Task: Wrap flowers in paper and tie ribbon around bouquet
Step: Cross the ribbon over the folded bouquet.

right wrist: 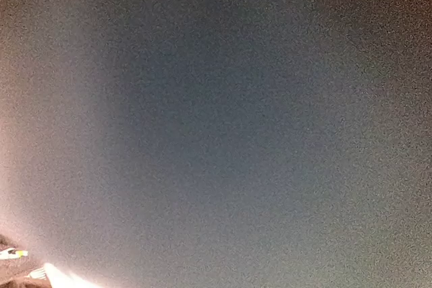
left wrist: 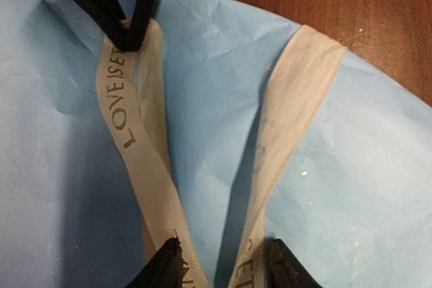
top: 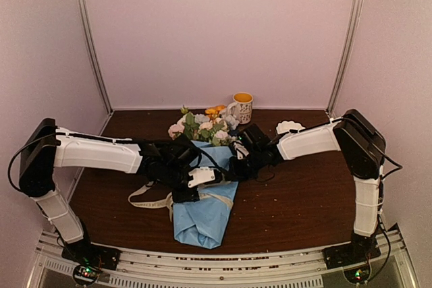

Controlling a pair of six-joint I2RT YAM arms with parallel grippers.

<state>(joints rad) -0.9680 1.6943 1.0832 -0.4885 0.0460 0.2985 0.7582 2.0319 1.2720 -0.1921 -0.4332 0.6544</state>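
Both arms bent low over the bouquet (top: 202, 215) at mid-tabletop (top: 304, 200)
Left arm (top: 94, 153) and right arm (top: 307, 141) reach inward from the side edges; the bouquet's flowers (top: 201, 127) face the far edge. The left wrist view shows the ribbon (left wrist: 128, 133), two strands across it: left gripper (left wrist: 223, 271) half open, both strands passing between its fingers, right gripper (left wrist: 128, 28) pinched shut on one strand; right wrist view is dark blur
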